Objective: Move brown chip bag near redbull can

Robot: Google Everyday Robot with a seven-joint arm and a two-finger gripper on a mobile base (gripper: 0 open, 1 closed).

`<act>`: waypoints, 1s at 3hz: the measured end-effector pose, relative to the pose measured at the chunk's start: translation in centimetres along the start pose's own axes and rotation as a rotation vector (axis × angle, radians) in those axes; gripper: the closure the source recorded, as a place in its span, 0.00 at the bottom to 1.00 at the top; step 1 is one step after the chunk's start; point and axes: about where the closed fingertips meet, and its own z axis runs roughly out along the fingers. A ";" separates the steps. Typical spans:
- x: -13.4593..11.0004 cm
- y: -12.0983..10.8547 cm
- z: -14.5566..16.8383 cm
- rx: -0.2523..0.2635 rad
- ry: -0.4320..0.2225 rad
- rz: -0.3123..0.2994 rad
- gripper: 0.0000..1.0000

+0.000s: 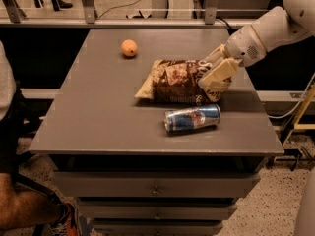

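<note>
Brown chip bag (173,81), crinkled, hand (217,77) releasing right end.

Arm (273,29) enters from right; hand (209,72) releases brown chip bag (172,82) right end.

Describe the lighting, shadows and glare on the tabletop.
Camera view: even light from above; redbull can glints pale along its upper side; brown chip bag and can cast short dark shadows toward the table front edge; the tool, at the bag's right end, is brightly lit.
</note>
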 end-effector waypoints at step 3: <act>-0.4 0.1 -0.9 0.064 0.049 -0.011 0.00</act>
